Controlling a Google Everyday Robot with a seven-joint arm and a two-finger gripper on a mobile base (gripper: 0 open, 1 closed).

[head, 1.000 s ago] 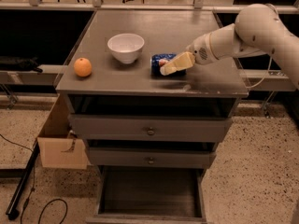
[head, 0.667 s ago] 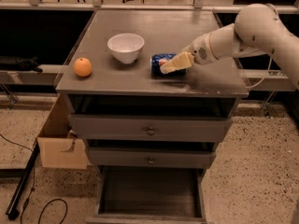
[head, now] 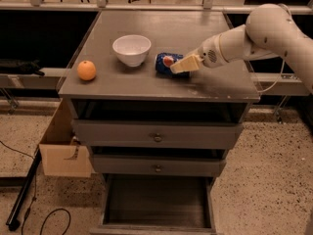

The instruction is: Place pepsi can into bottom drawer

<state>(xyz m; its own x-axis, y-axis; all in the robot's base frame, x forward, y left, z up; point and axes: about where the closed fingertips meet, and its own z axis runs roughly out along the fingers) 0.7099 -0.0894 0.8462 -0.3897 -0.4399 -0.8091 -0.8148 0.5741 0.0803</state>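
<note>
The pepsi can [head: 164,62] lies on its side on the grey cabinet top [head: 146,33], right of the white bowl. It is blue with a round red and white logo facing the camera. My gripper [head: 183,65] comes in from the right on the white arm [head: 254,33] and sits right against the can's right end, down at the cabinet top, hiding part of the can. The bottom drawer [head: 156,202] stands pulled open at the foot of the cabinet, its dark flat floor bare.
A white bowl [head: 131,49] and an orange fruit [head: 86,70] sit on the cabinet top to the left. Two upper drawers with small knobs [head: 157,137] are shut. A cardboard box [head: 63,148] and cables lie on the floor at the left.
</note>
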